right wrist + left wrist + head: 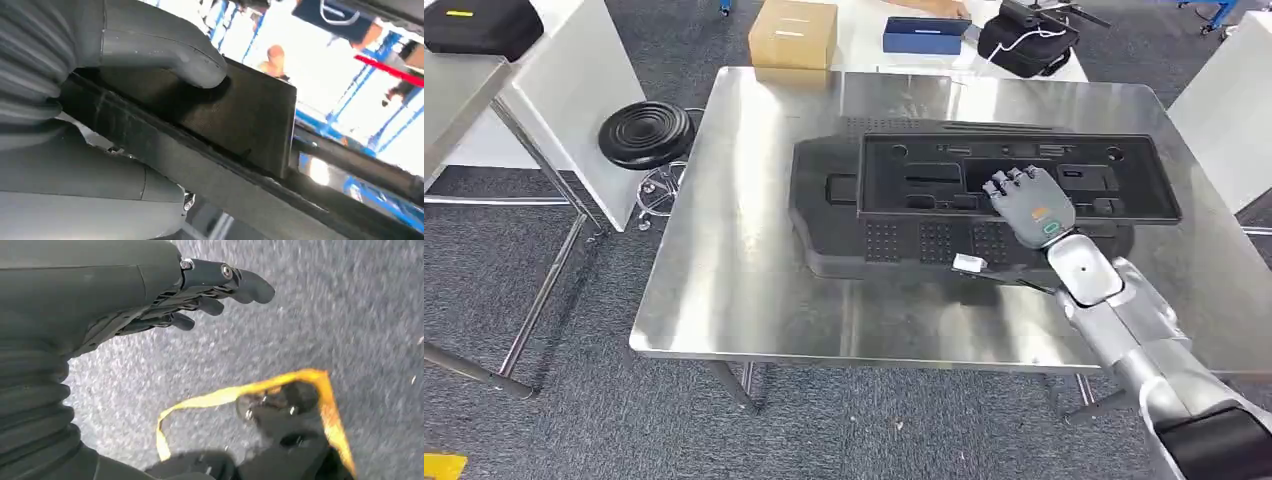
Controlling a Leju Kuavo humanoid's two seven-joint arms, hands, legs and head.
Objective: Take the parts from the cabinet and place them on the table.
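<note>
Two black parts [984,200], seemingly stacked, on one table [744,290].

Two stacked black parts, the upper tray [1024,175] over the lower panel [844,225], block the middle and far right of the steel table [724,300]. The right hand [1029,205] grips the tray's near edge (thumb beneath it). Bare tabletop runs along the left side and the near edge. A cardboard box [792,35] crowds the far edge.

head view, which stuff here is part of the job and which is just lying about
Job:
upper black tray-like part, held by right hand
lower black part beneath it
steel table

Lying about:
cardboard box
blue box
black stool
black bag
</note>
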